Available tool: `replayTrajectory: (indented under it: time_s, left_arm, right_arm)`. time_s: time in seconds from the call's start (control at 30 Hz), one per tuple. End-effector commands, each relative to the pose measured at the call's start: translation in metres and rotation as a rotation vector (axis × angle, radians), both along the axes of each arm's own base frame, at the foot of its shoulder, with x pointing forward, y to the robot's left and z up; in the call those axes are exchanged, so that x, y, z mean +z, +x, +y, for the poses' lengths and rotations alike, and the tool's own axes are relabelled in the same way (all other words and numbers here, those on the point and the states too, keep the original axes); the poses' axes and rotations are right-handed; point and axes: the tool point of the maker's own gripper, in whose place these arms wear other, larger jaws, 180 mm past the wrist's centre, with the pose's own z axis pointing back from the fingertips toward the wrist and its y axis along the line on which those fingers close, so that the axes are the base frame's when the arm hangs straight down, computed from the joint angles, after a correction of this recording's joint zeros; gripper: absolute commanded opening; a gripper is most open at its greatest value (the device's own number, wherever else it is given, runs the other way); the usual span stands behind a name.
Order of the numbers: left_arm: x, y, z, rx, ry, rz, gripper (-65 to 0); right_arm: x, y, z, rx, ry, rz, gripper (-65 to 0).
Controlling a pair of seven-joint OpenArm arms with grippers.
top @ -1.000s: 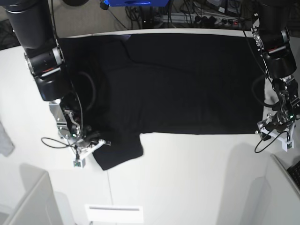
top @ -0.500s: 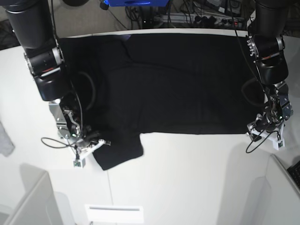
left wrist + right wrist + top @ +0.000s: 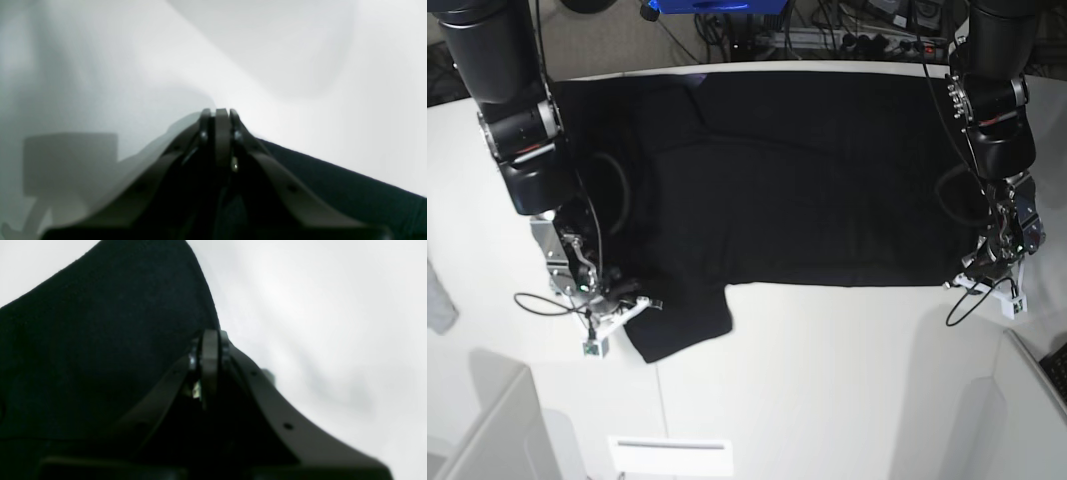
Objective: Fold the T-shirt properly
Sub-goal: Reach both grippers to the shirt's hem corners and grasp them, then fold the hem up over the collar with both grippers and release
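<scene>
On my left wrist view, the left gripper [image 3: 217,111] is pressed together at the T-shirt [image 3: 350,186] sleeve; whether cloth is pinched I cannot tell. On my right wrist view, the right gripper [image 3: 208,335] is closed at the hem. Only my base view shows the whole black T-shirt [image 3: 807,180] spread flat on the white worktop [image 3: 827,380]. No readable writing.

Robotics lab: two arms [image 3: 512,110] over white table [image 3: 827,380], cable clutter [image 3: 827,30] behind.
</scene>
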Motion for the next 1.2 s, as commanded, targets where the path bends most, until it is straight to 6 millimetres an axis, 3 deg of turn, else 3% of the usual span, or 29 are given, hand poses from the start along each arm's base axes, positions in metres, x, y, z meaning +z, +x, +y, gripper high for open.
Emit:
replayTrajectory:
  time_s: [0.0,0.3,0.47,0.6,0.9,1.17]
  left_arm:
    - [0.001,-0.002,0.001,-0.014,0.002,0.033,-65.0]
    - [0.034,0.002,0.002,-0.06,0.083,-0.06,-65.0]
    - [0.039,0.001,-0.001,-0.075,0.087,-0.051,-65.0]
    - [0.051,0.0,-0.003,-0.094,0.11,-0.069,-65.0]
    - [0.066,-0.015,-0.014,-0.146,0.174,-0.112,-65.0]
    - [0.075,-0.032,-0.028,-0.187,0.184,-0.148,-65.0]
  right_arm:
    - [0.011,0.009,-0.008,-0.008,-0.009,-0.022,-65.0]
    - [0.025,0.018,-0.022,-0.023,-0.026,-0.089,-65.0]
    - [0.039,0.02,-0.026,-0.006,-0.033,-0.13,-65.0]
    - [0.043,0.014,-0.02,0.017,-0.026,-0.156,-65.0]
    - [0.063,-0.012,-0.054,-0.159,0.066,-0.227,-65.0]
    - [0.07,-0.037,-0.055,-0.175,0.115,-0.231,-65.0]
